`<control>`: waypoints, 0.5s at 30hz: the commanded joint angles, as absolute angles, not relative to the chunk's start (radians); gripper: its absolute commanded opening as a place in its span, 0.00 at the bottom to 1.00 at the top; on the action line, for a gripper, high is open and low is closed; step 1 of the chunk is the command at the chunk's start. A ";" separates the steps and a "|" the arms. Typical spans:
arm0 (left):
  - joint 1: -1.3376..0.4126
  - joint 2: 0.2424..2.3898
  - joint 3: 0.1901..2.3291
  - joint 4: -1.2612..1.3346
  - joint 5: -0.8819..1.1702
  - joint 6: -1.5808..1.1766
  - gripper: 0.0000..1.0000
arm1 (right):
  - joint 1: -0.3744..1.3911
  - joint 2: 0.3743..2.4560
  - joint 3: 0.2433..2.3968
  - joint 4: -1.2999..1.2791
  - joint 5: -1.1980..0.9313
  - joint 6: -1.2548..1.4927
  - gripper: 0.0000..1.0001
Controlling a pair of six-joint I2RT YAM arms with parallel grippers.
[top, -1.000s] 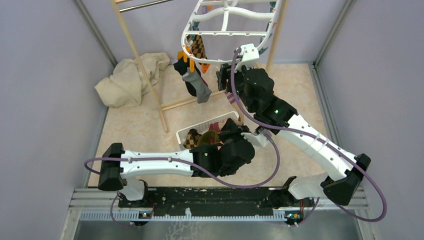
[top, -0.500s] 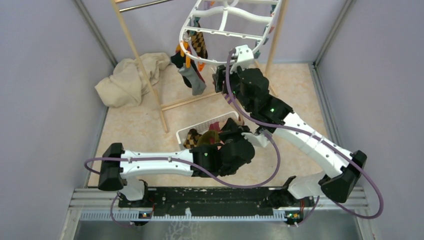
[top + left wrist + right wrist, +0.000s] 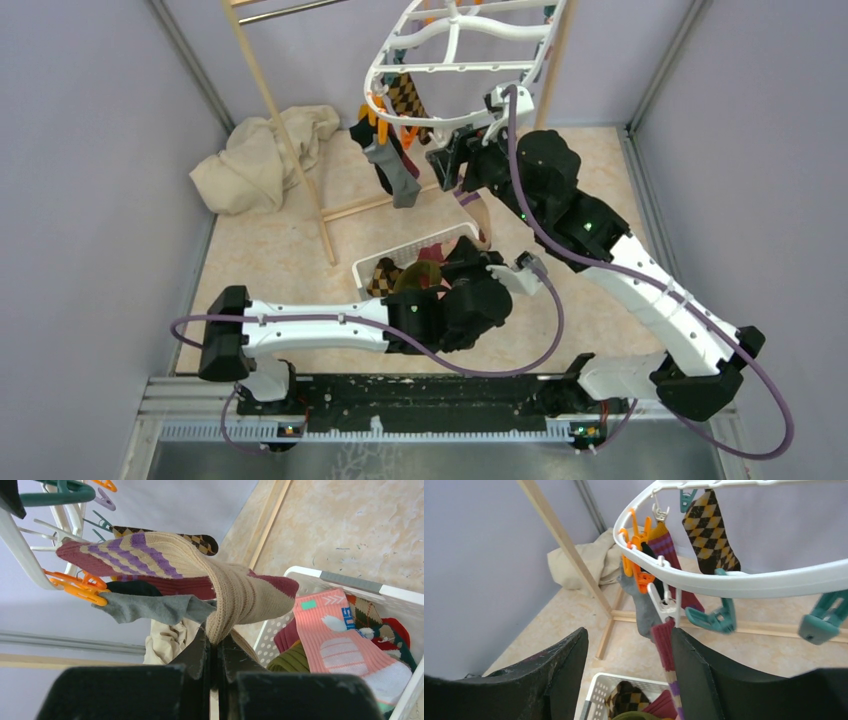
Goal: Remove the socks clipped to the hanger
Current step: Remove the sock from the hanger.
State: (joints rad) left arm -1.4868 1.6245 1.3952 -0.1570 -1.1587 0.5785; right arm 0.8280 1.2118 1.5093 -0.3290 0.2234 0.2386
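The left gripper (image 3: 214,645) is clenching the tan end of a purple-striped sock (image 3: 165,555), which is stretching up to the hanger (image 3: 734,582). Just beside it, the white mesh basket (image 3: 350,582) is holding a pink sock (image 3: 340,640), an olive sock (image 3: 287,660) and a checked sock (image 3: 367,612). Farther out, the right gripper (image 3: 629,680) is hovering with jaws parted below the hanger's rim, where a grey sock (image 3: 641,607) and an argyle sock (image 3: 711,535) are hanging from pegs.

text: blue letters on pink sock (image 3: 350,645), partly hidden, not surely readable | other labels: none legible
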 commanded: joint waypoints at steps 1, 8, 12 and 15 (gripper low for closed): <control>-1.499 1.638 1.437 -0.138 -1.152 0.589 0.01 | 0.825 1.232 1.587 -0.362 0.140 0.268 0.63; -1.505 1.639 1.446 -0.139 -1.158 0.597 0.01 | 0.826 1.291 1.626 -0.387 0.171 0.271 0.63; -1.509 1.641 1.448 -0.139 -1.161 0.600 0.01 | 0.826 1.310 1.639 -0.398 0.239 0.250 0.62; -1.511 1.640 1.447 -0.139 -1.162 0.601 0.01 | 0.827 1.309 1.638 -0.395 0.267 0.236 0.61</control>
State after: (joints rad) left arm -1.5013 1.6367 1.4117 -0.1570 -1.1584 0.5919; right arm 0.8280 1.3174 1.5787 -0.4202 0.2047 0.2600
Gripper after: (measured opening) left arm 0.030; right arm 0.619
